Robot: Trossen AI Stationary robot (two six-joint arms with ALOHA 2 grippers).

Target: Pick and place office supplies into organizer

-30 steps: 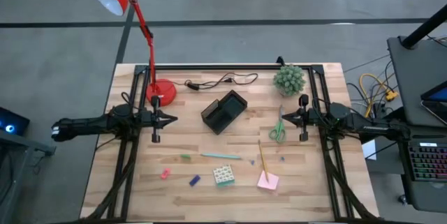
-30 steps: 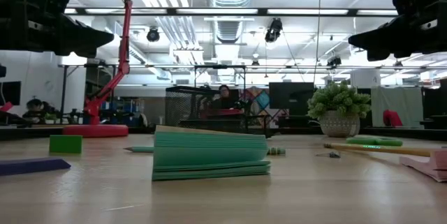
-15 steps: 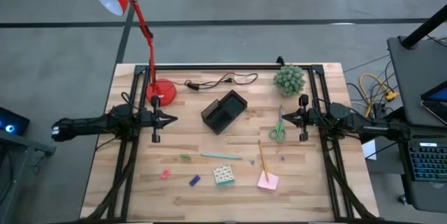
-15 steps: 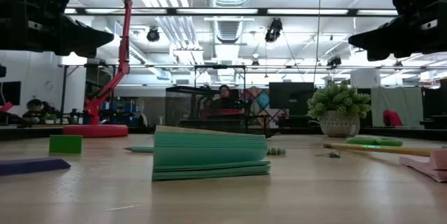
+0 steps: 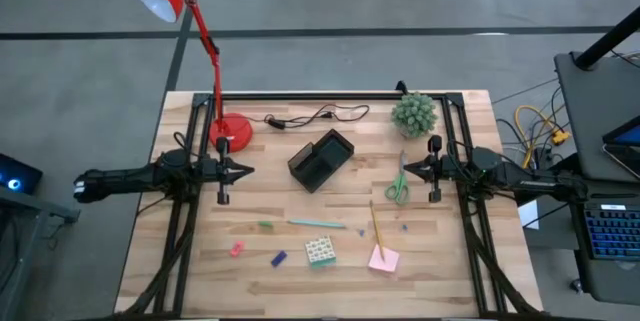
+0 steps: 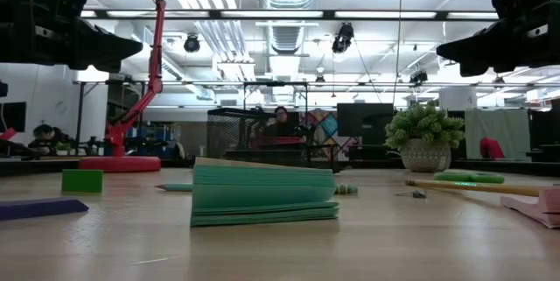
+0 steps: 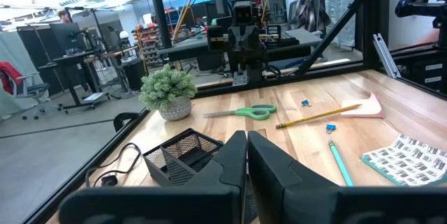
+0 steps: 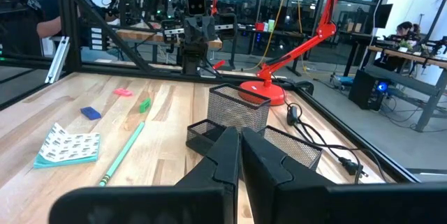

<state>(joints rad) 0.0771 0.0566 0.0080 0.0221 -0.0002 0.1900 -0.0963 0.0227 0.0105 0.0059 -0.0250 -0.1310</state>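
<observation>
The black mesh organizer [image 5: 321, 159] stands on the table's middle, toward the far side. The office supplies lie flat on the wood nearer the front: green-handled scissors [image 5: 398, 183], a pencil [image 5: 377, 229], a pink sticky-note pad [image 5: 384, 258], a green-white patterned block [image 5: 320, 250], a teal pen [image 5: 315, 224], and small red [image 5: 237, 248], blue [image 5: 279, 258] and green [image 5: 266, 225] pieces. My left gripper [image 5: 250, 170] hovers shut and level at the table's left, pointing at the organizer. My right gripper [image 5: 405, 169] hovers shut and level at the right, above the scissors.
A red desk lamp stands on its round base [image 5: 232, 131] at the far left, a black cable [image 5: 315, 116] lies along the far edge, and a potted green plant [image 5: 414, 114] stands at the far right. Black frame rails [image 5: 185, 223] run along both table sides.
</observation>
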